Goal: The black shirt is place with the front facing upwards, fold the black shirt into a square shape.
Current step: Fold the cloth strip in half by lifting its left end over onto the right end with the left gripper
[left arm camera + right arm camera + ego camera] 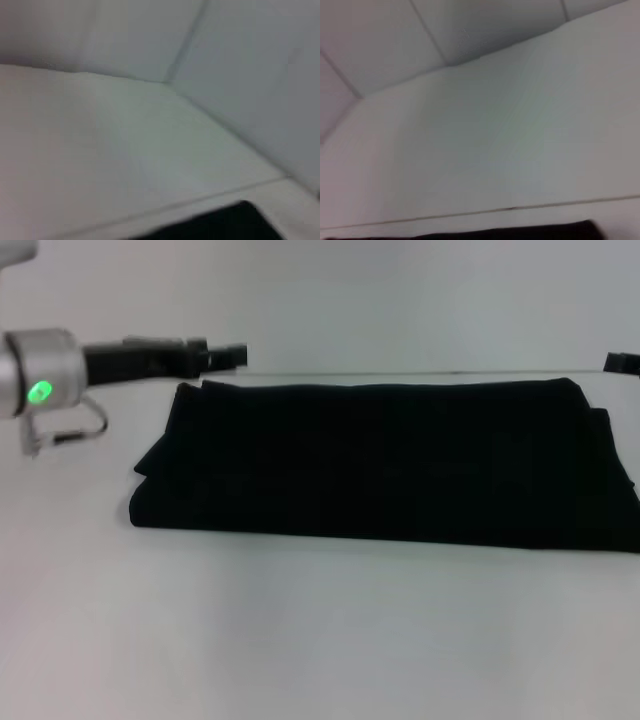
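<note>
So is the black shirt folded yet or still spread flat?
Folded. The black shirt lies as a wide layered band on the table, stacked edges at both ends, not yet square.

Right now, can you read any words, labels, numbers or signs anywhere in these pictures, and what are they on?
None can be read.
The black shirt lies folded into a wide band on the white table; no lettering or label shows on its visible surface.
The left arm's green light is a plain glow, with no text.
The left gripper bears no readable marking.
The wrist views show only bare table, wall and the shirt's edge.
</note>
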You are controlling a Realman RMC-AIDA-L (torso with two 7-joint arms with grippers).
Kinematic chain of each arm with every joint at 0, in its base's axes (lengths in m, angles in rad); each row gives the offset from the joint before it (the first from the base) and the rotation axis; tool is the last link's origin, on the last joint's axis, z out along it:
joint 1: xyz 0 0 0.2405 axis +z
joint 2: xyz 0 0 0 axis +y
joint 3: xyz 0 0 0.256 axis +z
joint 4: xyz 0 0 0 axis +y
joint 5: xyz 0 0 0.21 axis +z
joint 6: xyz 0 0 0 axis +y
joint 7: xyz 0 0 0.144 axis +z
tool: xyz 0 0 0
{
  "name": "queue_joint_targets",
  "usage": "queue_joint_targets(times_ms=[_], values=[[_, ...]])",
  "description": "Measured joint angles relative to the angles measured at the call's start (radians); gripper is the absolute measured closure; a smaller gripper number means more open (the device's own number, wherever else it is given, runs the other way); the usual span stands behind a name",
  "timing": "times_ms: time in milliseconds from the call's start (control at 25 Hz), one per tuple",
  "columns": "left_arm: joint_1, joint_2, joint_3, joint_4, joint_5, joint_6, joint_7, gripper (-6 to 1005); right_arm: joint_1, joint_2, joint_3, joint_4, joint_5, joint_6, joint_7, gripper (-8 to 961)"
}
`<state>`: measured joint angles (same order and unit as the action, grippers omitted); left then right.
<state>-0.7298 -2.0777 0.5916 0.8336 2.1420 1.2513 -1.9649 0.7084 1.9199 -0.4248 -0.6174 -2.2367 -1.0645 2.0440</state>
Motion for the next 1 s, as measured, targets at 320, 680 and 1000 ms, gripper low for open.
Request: queue_joint_targets(times_ms=[320,680,1000], values=[[0.116,0.07,-0.039,-0.085,-0.067,0.271,-0.114,294,-0.113,-0.046,-0.004,-0.017,0.151,-0.35,0.022,249],[0.171,0.093,-0.04,-0.161,-0.051,0.263,-0.138,198,-0.126,-0.053,-0.017,-0.016,0.145,-0.412,0.026,124],[0.187,0.095,-0.039,-0.163,-0.007,0.246,-0.18,104,-0.119,-0.067,-0.019,-0.016,0.107,-0.394,0.054,85]])
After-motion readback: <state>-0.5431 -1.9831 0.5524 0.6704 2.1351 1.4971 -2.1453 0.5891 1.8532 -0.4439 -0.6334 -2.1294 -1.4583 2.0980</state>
